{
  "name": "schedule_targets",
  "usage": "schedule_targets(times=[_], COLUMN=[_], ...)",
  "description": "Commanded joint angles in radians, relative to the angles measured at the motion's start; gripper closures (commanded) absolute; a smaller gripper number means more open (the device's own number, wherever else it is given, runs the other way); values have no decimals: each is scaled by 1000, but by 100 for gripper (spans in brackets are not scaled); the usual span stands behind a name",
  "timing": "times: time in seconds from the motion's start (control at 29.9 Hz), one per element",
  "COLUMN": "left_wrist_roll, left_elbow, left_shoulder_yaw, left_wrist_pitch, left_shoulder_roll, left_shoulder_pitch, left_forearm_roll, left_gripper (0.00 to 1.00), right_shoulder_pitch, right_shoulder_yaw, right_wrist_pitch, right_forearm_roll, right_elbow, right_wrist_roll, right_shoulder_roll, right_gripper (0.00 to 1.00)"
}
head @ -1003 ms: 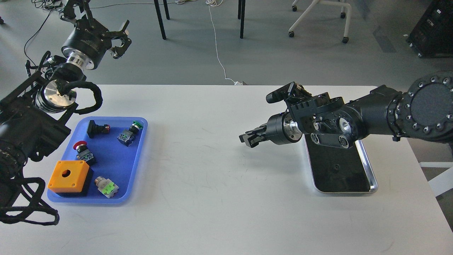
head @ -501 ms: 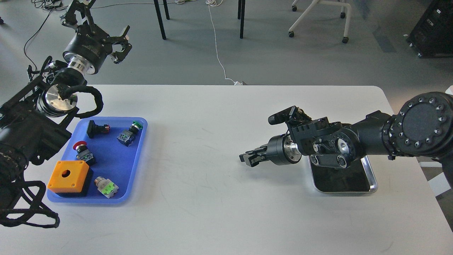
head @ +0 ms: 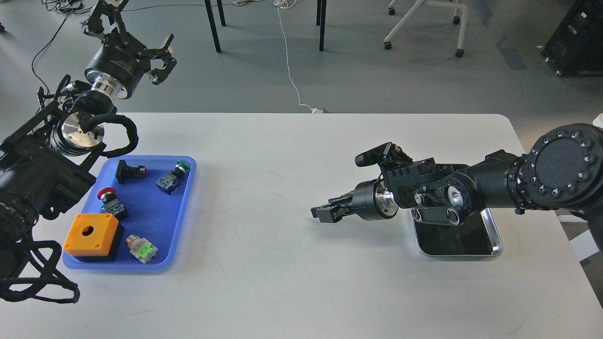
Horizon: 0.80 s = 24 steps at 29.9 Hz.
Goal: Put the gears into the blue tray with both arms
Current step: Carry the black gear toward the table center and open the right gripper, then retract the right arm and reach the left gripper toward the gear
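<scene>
The blue tray (head: 190, 200) lies on the left of the white table. No gears show anywhere; none can be made out in the tray or at either gripper. My left gripper (head: 162, 55) is raised beyond the table's far left corner, above and behind the blue tray, with its claws spread open and empty. My right gripper (head: 322, 212) reaches leftward low over the table's middle right, well apart from the blue tray. Its fingers lie close together, and I cannot see whether anything sits between them.
The blue tray holds an orange box (head: 91, 230) with a round hole and several push-button switches, red (head: 107, 195) and green (head: 175, 176) among them. A steel tray (head: 495, 238) with a dark bottom lies under my right forearm. Chair and table legs stand beyond the far edge.
My right arm has dropped lower and its gripper has travelled left and toward the table's front, away from the steel tray. The left gripper has hardly moved.
</scene>
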Motion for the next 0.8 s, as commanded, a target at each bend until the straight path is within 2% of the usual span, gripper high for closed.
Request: schedule_targets(times=[0.0,0.07,0.2,0.37,0.57,0.64,0.77], left_wrist_roll=[2,3,5,11,11,2,-3], left_elbow=[0,0,-5,-9,-11,-12,-40], left_shoulder_yaw=[0,0,0,18,109,185,212], left_wrist_pitch=[0,0,0,0,0,0,0], left_shoulder_roll=[6,6,6,3,-14,-18,-51], left_shoulder_pitch=[0,2,6,-5,-75,-121,-152], left_forearm_roll=[0,0,2,2,18,95,256], left_gripper=[2,2,2,2,2,2,2], right_shoulder_pitch=[12,12,10,-16,-165,-244,-367], right_shoulder_yaw=[71,132,308,532,825,962,1137], right_wrist_pitch=[0,3,15,65,106,150,233], right_forearm_roll=[4,5,10,12,21,35,90], right_elbow=[-14,-35,-84,-81,-78,-77,-72], right_wrist_roll=[0,0,0,0,0,0,0], right_shoulder_roll=[0,0,-3,-237,-396,-477,-572], right_gripper=[13,5,2,1,1,1,1])
